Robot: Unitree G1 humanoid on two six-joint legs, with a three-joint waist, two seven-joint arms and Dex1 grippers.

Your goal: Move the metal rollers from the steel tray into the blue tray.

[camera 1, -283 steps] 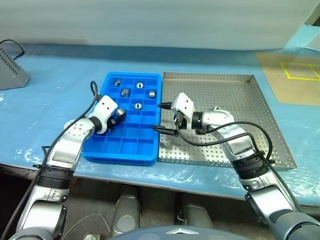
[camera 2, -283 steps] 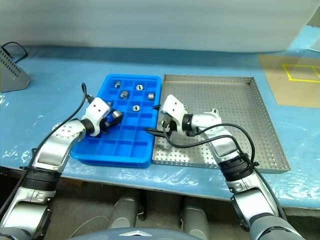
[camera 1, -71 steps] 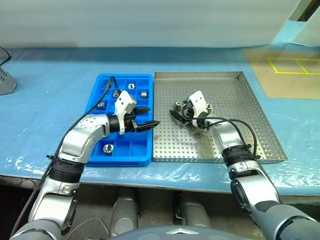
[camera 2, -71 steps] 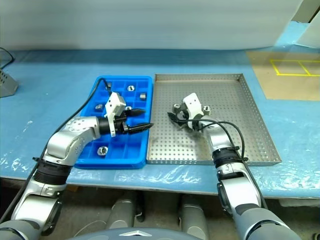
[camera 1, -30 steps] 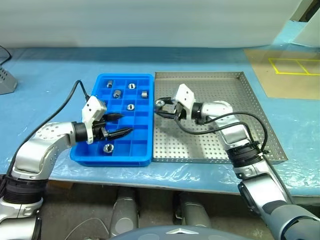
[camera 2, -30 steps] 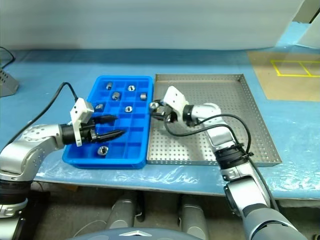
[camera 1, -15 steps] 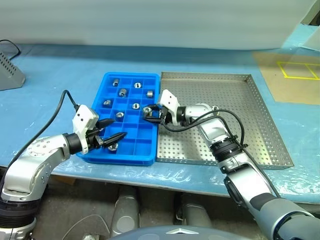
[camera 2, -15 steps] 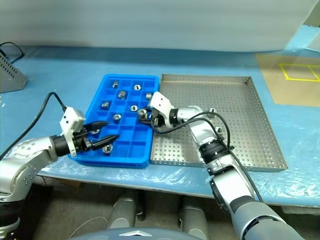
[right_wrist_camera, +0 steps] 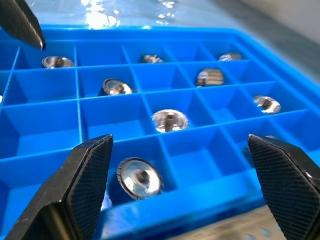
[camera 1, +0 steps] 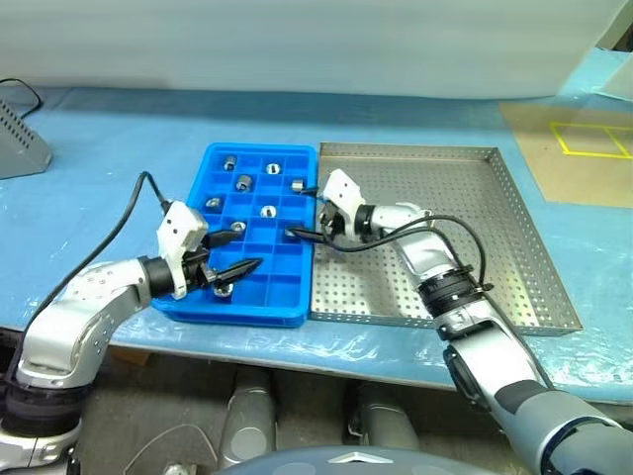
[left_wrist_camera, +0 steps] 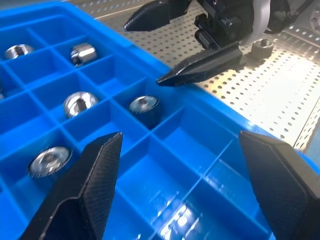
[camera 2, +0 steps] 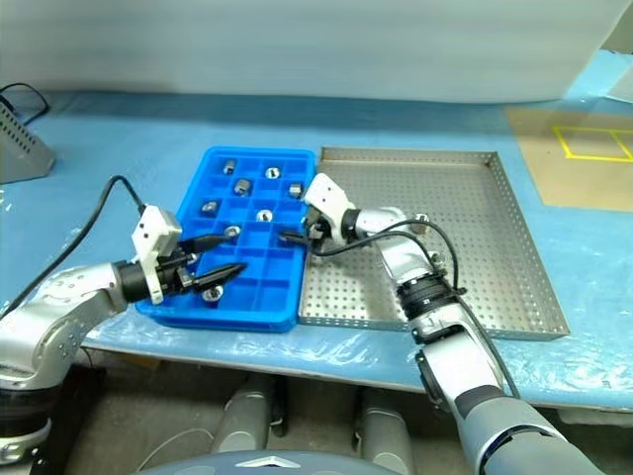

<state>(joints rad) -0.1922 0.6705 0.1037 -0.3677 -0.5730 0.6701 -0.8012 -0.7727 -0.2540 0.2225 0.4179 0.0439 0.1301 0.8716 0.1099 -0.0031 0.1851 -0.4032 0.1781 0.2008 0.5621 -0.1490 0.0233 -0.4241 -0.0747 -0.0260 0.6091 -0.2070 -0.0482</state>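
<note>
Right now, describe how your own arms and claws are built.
Both arms are silver-grey metal segments with black ribbed joint bands. A white block sits at each wrist, with a loose black cable looping from it back along the forearm. The left claw and right claw each have two black tapered fingers with textured pads.

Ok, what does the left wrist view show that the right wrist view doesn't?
Left wrist view alone: one small silver metal roller lying on the perforated steel tray. Right wrist view alone: the glossy blue table cover beyond the tray's far rim. Both: the blue plastic compartment tray holding more rollers, plus the open left gripper and the open right gripper.
</note>
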